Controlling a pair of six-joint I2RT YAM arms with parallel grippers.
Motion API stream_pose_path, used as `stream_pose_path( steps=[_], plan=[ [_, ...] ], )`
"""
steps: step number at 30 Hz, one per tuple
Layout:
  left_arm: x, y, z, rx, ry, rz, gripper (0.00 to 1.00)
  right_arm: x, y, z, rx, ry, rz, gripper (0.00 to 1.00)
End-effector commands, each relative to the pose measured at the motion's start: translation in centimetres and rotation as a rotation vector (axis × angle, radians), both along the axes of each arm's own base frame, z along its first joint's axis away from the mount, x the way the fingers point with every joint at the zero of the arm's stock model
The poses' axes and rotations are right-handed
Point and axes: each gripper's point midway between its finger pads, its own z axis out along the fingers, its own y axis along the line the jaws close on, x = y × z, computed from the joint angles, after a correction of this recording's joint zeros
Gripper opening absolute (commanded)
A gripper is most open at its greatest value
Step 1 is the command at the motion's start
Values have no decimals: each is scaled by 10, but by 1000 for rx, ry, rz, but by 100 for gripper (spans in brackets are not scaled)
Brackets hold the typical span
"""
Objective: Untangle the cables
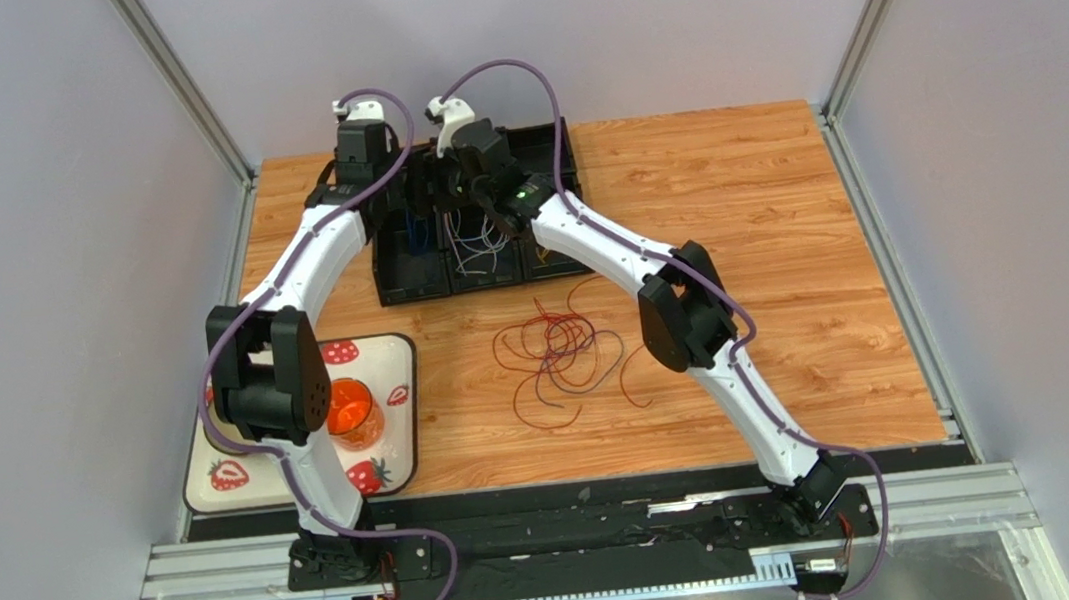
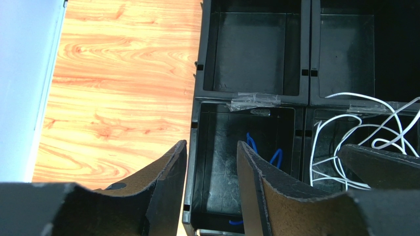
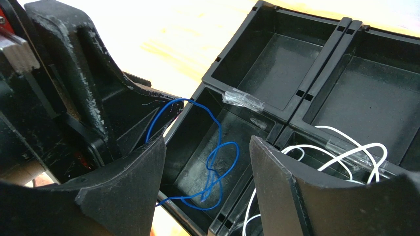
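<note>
A blue cable [image 3: 235, 152] lies looped in the near-left compartment of a black bin tray [image 1: 557, 147]; one loop rises against the left gripper's finger [image 3: 98, 108] and one end hangs over the near rim. It also shows in the left wrist view [image 2: 276, 156]. White cables [image 3: 345, 152] [image 2: 365, 132] fill the neighbouring compartment. A tangle of red, brown and lilac cables [image 1: 562, 350] lies on the table. My left gripper [image 2: 212, 145] is open and empty, straddling that compartment's left wall. My right gripper [image 3: 207, 142] is open and empty just above the blue cable.
The three back compartments of the tray [image 2: 251, 54] hold nothing. A strawberry-patterned plate [image 1: 388, 355] with an orange cup [image 1: 351, 410] sits at the near left. Both grippers crowd over the tray's left half. Grey walls close the sides and back.
</note>
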Motion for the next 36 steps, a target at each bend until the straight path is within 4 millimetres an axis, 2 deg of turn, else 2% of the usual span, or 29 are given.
stream_pose_path(
  steps=[1, 3, 4, 6, 7, 8, 10, 12, 17, 18, 19, 24, 25, 26, 30, 31, 32, 33, 35, 36],
  plan=[
    [-2, -11, 29, -48, -57, -14, 52, -23, 7, 83, 96, -118, 16, 68],
    [-5, -8, 28, -38, -43, -7, 53, -20, -1, 87, 75, -117, -21, 66],
    [-6, -11, 22, -37, -23, -25, 54, -15, -11, 80, 38, -97, -78, 65],
    [-9, -17, 8, -48, 38, -52, 54, -17, -22, 69, -8, -57, -124, 63],
    [-14, -14, -12, -45, 116, -19, 54, -14, -29, 65, -26, -47, -161, 62],
    [-16, -5, -19, -20, 143, 36, 53, -15, -34, 56, -50, -25, -178, 62],
    [-21, -3, -40, -12, 214, 56, 49, -17, -43, 49, -85, -9, -201, 62],
    [-24, -3, -45, -19, 228, 67, 47, -18, -48, 36, -126, 8, -213, 62],
    [-29, -1, -31, -37, 198, 82, 47, -22, -57, 27, -197, 29, -218, 61],
    [-28, -2, -26, -42, 185, 74, 47, -25, -60, 17, -216, 45, -218, 61],
    [-29, -2, -17, -48, 163, 68, 48, -27, -64, 27, -206, 38, -224, 61],
    [-35, -8, 16, -96, 96, 31, 50, -42, -82, 33, -228, 45, -241, 58],
    [-40, -11, 25, -113, 82, 17, 51, -47, -87, 23, -249, 64, -241, 58],
    [-44, -12, 28, -123, 78, 10, 51, -52, -92, 40, -231, 48, -244, 58],
    [-66, -20, 39, -177, 61, -21, 54, -76, -115, 50, -266, 72, -240, 59],
    [-75, -22, 42, -187, 56, -33, 58, -79, -122, 52, -275, 76, -251, 59],
    [-80, -25, 44, -197, 50, -41, 62, -87, -130, 40, -308, 99, -252, 59],
    [-86, -32, 46, -211, 47, -55, 68, -95, -139, 55, -297, 85, -260, 58],
    [-98, -43, 50, -225, 38, -89, 72, -103, -157, 54, -311, 89, -305, 56],
    [-105, -56, 51, -221, 39, -122, 74, -114, -169, 50, -314, 102, -325, 56]
  ],
)
